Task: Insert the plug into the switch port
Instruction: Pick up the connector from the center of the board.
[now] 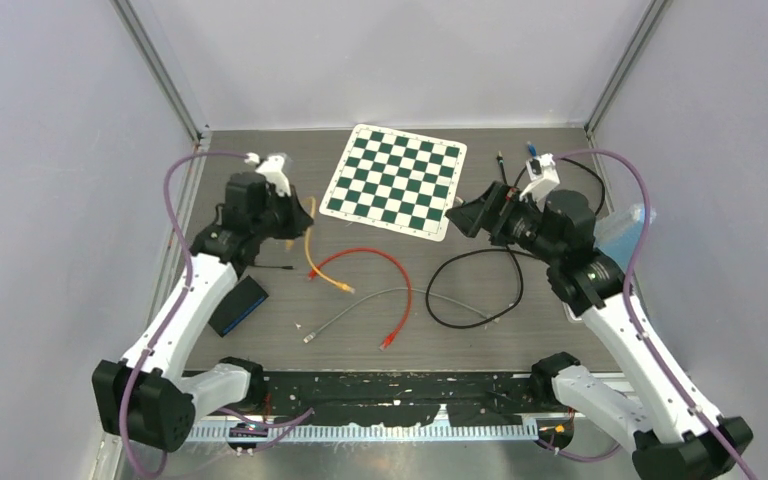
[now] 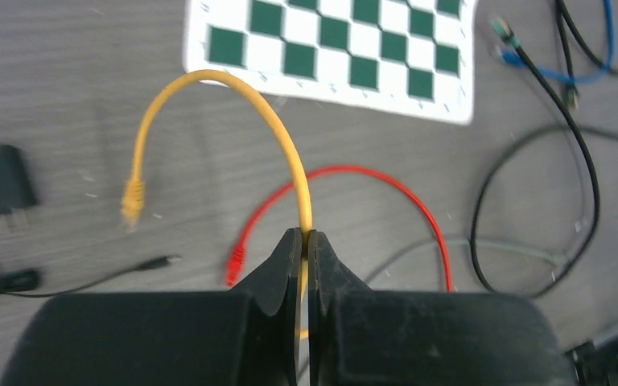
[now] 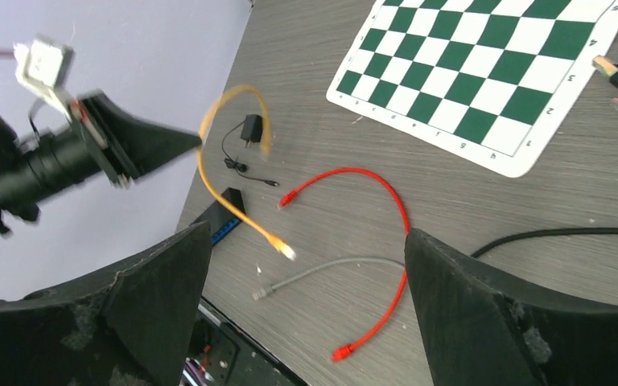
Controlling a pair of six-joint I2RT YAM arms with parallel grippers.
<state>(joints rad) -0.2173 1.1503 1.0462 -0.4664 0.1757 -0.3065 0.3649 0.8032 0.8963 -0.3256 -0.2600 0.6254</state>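
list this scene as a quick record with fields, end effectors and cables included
left end effector: shut on yellow cable, lifted in an arch
right end effector: open, empty
switch: dark box on table, left side
yellow plug: free, not in the switch
loose on table: red cable, grey cable, black cable
far side: chessboard mat

The yellow cable (image 2: pixel 286 149) drops between the pinched fingers (image 2: pixel 273 277) of the left gripper (image 2: pixel 306 237), its lower run hidden; in the right wrist view its loop is blurred; the switch (image 1: pixel 237 305) by the table's (image 1: pixel 260 180) left edge is too small to show ports; a blue cable (image 2: pixel 609 32) is cut by the left wrist view's top edge
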